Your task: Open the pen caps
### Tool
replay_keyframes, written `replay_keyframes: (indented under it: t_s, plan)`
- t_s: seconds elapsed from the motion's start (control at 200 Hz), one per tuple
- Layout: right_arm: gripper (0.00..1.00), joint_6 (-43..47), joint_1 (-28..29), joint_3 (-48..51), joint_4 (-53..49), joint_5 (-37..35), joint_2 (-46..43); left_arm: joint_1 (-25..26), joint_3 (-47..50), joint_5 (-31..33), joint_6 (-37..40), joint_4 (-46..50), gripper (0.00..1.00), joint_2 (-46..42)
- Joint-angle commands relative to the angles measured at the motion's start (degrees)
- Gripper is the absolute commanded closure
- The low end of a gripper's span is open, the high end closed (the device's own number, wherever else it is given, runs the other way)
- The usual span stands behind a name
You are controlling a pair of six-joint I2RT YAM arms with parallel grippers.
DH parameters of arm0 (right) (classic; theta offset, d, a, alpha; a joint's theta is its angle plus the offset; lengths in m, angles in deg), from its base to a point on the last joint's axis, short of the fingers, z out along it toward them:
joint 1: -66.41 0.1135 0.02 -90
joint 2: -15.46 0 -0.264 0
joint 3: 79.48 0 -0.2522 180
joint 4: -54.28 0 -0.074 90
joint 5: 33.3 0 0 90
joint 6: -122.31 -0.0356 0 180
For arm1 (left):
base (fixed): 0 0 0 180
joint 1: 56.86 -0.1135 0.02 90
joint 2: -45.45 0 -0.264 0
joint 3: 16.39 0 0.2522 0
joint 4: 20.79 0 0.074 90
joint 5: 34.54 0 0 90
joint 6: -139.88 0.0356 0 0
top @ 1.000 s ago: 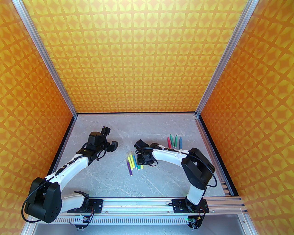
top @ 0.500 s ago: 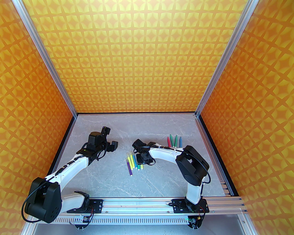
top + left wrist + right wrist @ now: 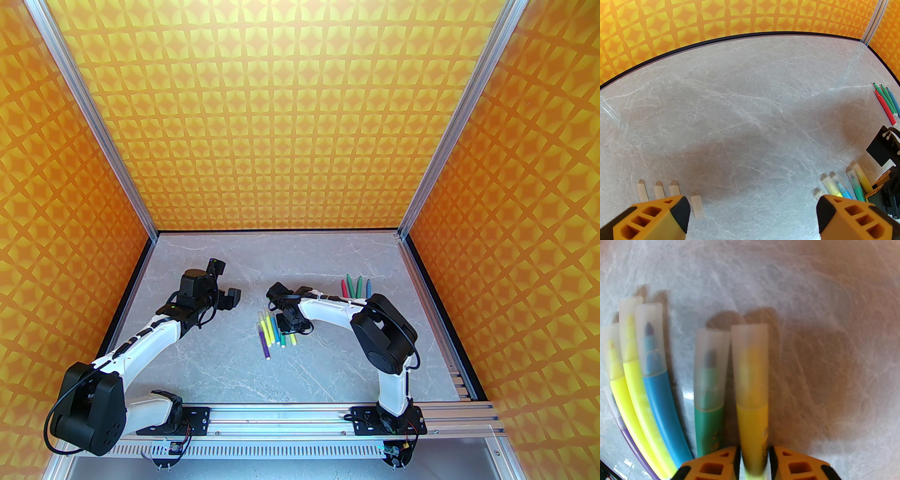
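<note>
Pinching the yellow pen (image 3: pixel 752 425) at bottom centre, the right gripper (image 3: pixel 753 459) should leave its cap (image 3: pixel 750 361) clear for the wide-spread left gripper (image 3: pixel 752 208).

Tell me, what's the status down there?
Left pincer open, holding nothing. Right pincer clamped on yellow plastic pen, its translucent cap on. Green capped pen lies close alongside.
</note>
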Motion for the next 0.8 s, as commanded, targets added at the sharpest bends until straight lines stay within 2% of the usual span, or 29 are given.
replay_keyframes:
  t_s: [0.0, 0.2, 0.385, 0.45, 0.62, 0.795]
  plan:
    - [0.73, 1.9, -0.8, -0.3, -0.5, -1.2, 3.1, -0.1, 0.9, -0.8, 0.9, -0.2, 0.06, -1.6]
    - [0.78, 3.4, -1.0, -1.0, -1.0, -1.4, 4.7, -0.1, 1.0, -0.8, 0.9, -0.2, 0.06, -1.7]
    - [0.91, 4.4, -1.0, -1.5, -1.3, -2.5, 4.3, -0.1, 1.0, -1.8, 0.7, -0.1, 0.06, -2.0]
    - [0.96, 4.4, -1.0, -0.5, -0.2, -3.8, 2.1, -0.1, 1.0, -2.9, 0.5, -0.2, 0.06, -2.1]
    - [1.0, 6.5, -1.0, 1.5, 1.8, -4.1, -3.6, -0.2, 0.0, -7.3, 0.0, 0.0, 0.06, -1.1]
    - [1.0, 10.0, -1.0, 4.4, 6.5, -3.8, -11.4, -0.1, -1.3, -14.2, -2.1, -0.4, 0.06, 0.4]
